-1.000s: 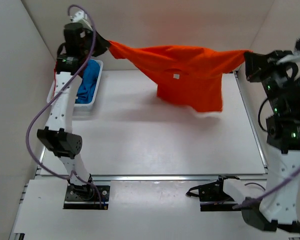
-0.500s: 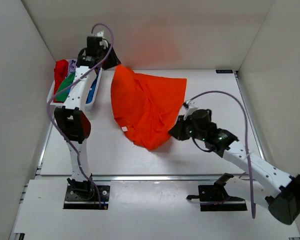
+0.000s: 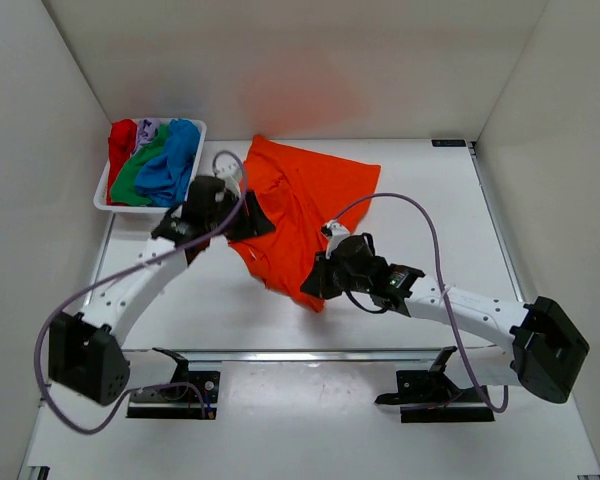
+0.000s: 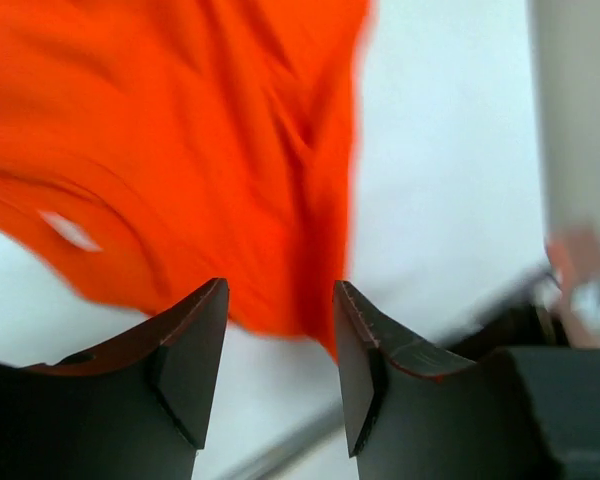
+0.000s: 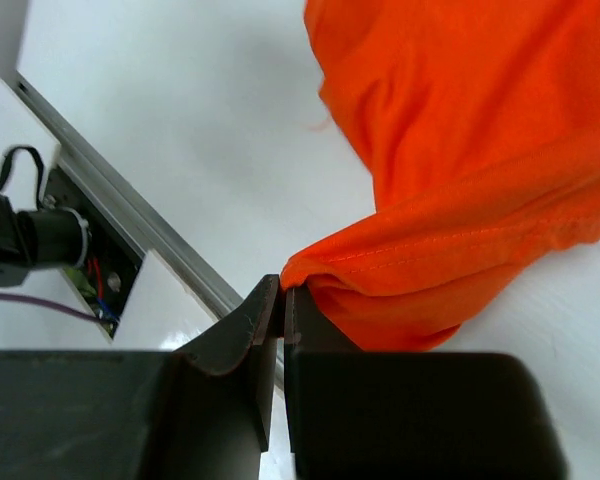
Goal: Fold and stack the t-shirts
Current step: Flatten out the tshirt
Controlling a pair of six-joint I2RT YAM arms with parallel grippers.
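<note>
Nearest the arm bases, a metal rail (image 3: 310,352) runs along the front edge of the table (image 3: 430,220). Between it and the cloth lies a strip of bare white surface. Just beyond that strip the right gripper (image 3: 315,285) is low over the table, its jaws pressed together on the near corner of the orange t-shirt (image 3: 310,195). The shirt lies crumpled at the middle of the table, reaching from that pinched corner to near the far edge. The left gripper (image 3: 258,224) sits at the shirt's left edge with its jaws apart and nothing between them. Bare table spreads widely to the right of the shirt up to the right wall (image 3: 540,110), with a narrower stretch on the left. At the far left corner a white tray (image 3: 102,195) holds the red shirt (image 3: 121,140), green shirt (image 3: 135,175), blue shirt (image 3: 172,165) and lilac shirt (image 3: 147,128), bunched together, the tray just apart from the orange one.

The right wrist view alone shows the right gripper (image 5: 282,295) clamping a stitched hem fold of the orange t-shirt (image 5: 460,130), with the rail (image 5: 110,210) close behind. The left wrist view alone shows the gap in the left gripper (image 4: 280,310), with the orange t-shirt (image 4: 180,150) blurred beyond the fingertips. Only the top view takes in the tray and the walls.
</note>
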